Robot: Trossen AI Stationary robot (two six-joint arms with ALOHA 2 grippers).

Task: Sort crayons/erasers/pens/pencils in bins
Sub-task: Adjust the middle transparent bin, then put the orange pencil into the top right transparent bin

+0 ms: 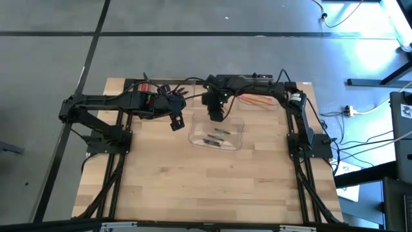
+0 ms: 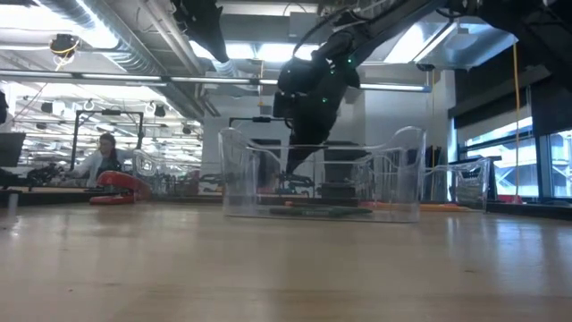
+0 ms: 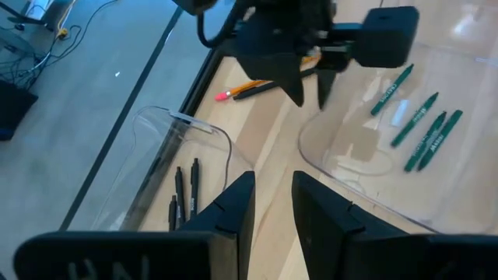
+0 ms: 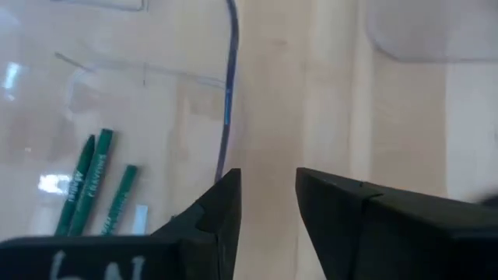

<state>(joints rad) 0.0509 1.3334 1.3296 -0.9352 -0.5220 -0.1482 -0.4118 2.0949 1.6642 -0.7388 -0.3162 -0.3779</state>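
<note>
Several green crayons (image 1: 217,136) lie in a clear bin (image 1: 193,138) at the table's middle; they also show in the left wrist view (image 3: 424,132) and the right wrist view (image 4: 93,187). My right gripper (image 1: 215,115) is open and empty, pointing down above that bin's far left rim (image 4: 227,101). My left gripper (image 1: 177,121) is open and empty to the left of the bin, above the table. Black pens (image 3: 183,194) lie in a second clear bin (image 3: 156,124) below my left gripper. An orange pencil (image 3: 241,89) and a dark pen lie beyond.
Orange pencils (image 1: 254,101) lie in a third clear bin at the far right, under the right arm. That bin (image 2: 465,183) stands to the right in the low view. A person sits in the room beyond the table (image 2: 105,156).
</note>
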